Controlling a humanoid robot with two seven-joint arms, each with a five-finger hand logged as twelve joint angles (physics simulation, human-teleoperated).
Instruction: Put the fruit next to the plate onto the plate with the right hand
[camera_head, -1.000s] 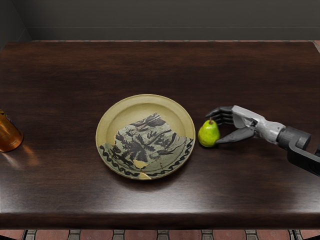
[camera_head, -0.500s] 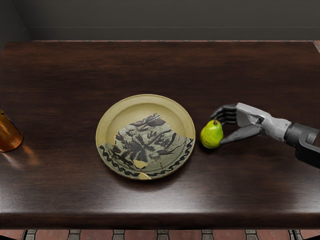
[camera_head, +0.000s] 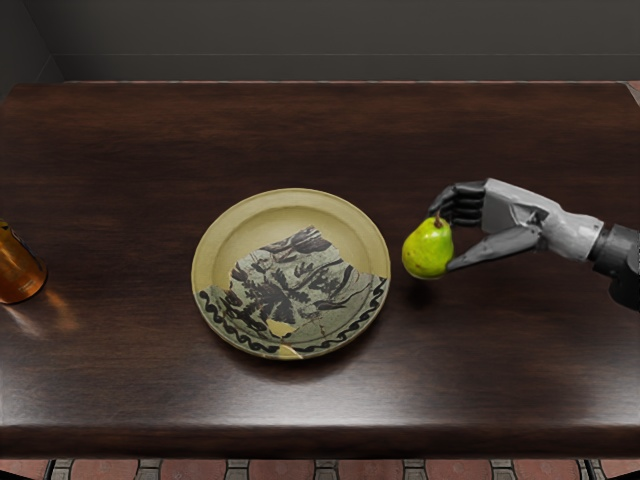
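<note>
A green pear (camera_head: 427, 250) hangs just above the table, right of the plate, with a small shadow under it. My right hand (camera_head: 452, 235) comes in from the right edge and is shut on the pear, its fingers over the top and the thumb below. The yellow plate (camera_head: 232, 236) with a dark pattern lies at the table's middle, nothing on it. A narrow gap separates the pear from the plate's right rim.
An orange-brown cup (camera_head: 17, 266) stands at the left edge of the dark wooden table (camera_head: 320, 130). The table's front edge runs along the bottom of the view.
The right hand closed on the pear and raised it off the table, moving slightly up and to the right. The plate and cup stayed put.
</note>
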